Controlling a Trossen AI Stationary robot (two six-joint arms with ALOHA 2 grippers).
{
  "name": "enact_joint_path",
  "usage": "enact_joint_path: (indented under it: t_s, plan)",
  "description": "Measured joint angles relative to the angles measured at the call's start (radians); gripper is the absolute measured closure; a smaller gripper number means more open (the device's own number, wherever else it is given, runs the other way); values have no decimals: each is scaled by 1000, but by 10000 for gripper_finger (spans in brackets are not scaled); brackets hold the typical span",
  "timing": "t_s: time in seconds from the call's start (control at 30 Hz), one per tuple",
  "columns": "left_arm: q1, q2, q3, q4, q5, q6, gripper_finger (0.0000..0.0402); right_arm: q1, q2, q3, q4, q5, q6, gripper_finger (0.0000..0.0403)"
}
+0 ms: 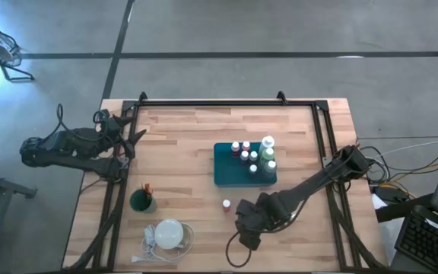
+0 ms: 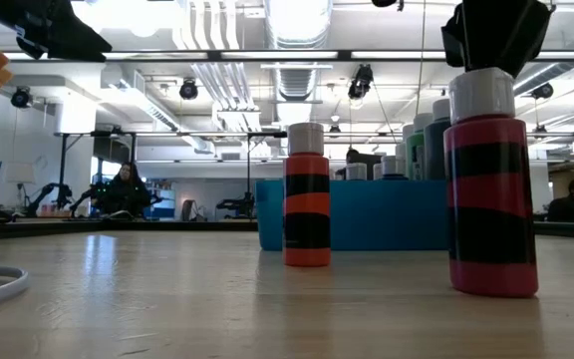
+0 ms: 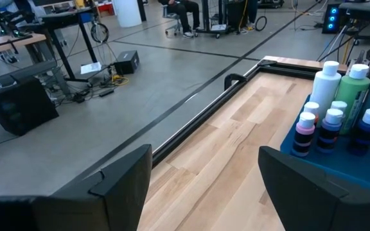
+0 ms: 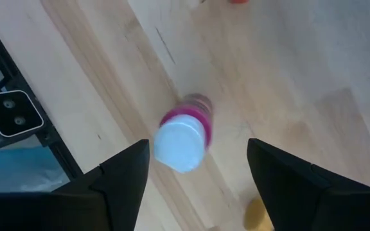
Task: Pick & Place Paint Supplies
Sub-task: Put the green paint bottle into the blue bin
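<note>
My right gripper hangs over a pink-red bottle standing on the table, fingers spread, not touching it; my arm hides that bottle from above. Another red bottle stands nearby, the rest crowd the teal tray. My left gripper waits spread at the table's left edge.

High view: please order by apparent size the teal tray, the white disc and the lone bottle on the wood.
1. Teal tray
2. White disc
3. Lone bottle, clearly the smallest
</note>
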Motion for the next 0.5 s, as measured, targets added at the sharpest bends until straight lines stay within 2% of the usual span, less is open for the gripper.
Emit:
enact_joint_path:
  t_s: [0.17, 0.5]
  plan:
    - [0, 0, 0, 0, 0, 0, 113, 0, 22, 0, 41, -18, -4, 144]
    - [0, 0, 0, 0, 0, 0, 113, 0, 37, -2, 43, -18, -3, 186]
